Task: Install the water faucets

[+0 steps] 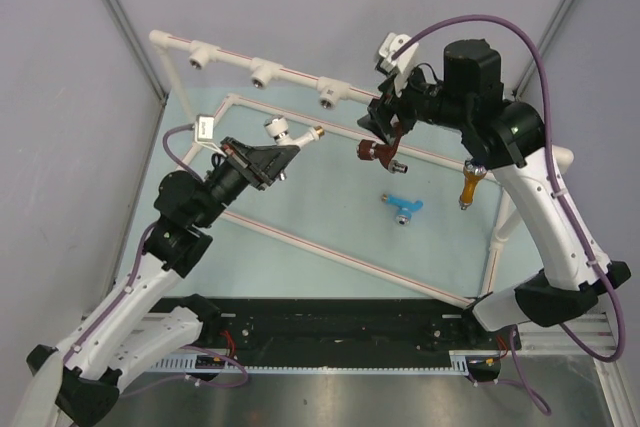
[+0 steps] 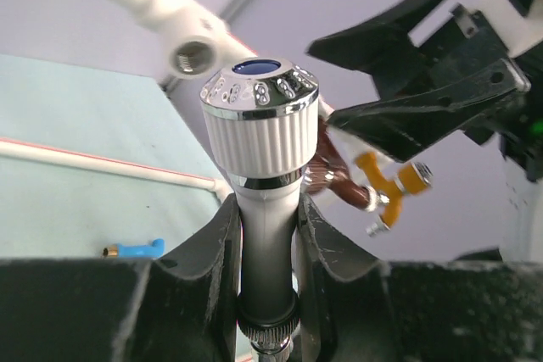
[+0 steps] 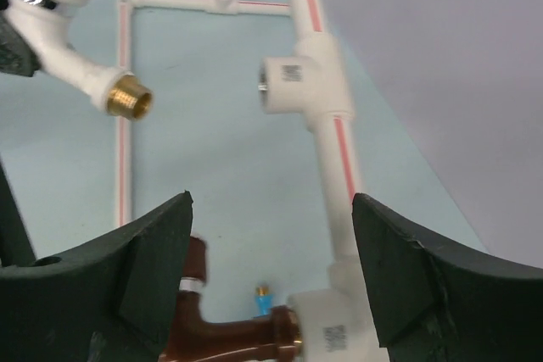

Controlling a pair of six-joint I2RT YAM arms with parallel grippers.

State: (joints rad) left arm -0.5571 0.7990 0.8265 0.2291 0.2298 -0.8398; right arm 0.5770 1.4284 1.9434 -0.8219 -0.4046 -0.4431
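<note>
Above pale tabletop point(image 1: 300, 197), left tool point(image 2: 267, 214) clamps white faucet point(image 2: 261, 125); right tool point(image 3: 271, 203) gapes over brown faucet point(image 3: 246, 334).

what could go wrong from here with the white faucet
1. The left gripper holds the white faucet by its slim neck, so it might twist or slip when its brass thread meets the tee socket.
2. The open right gripper hangs close by, near the brown faucet; the arms might bump.
</note>
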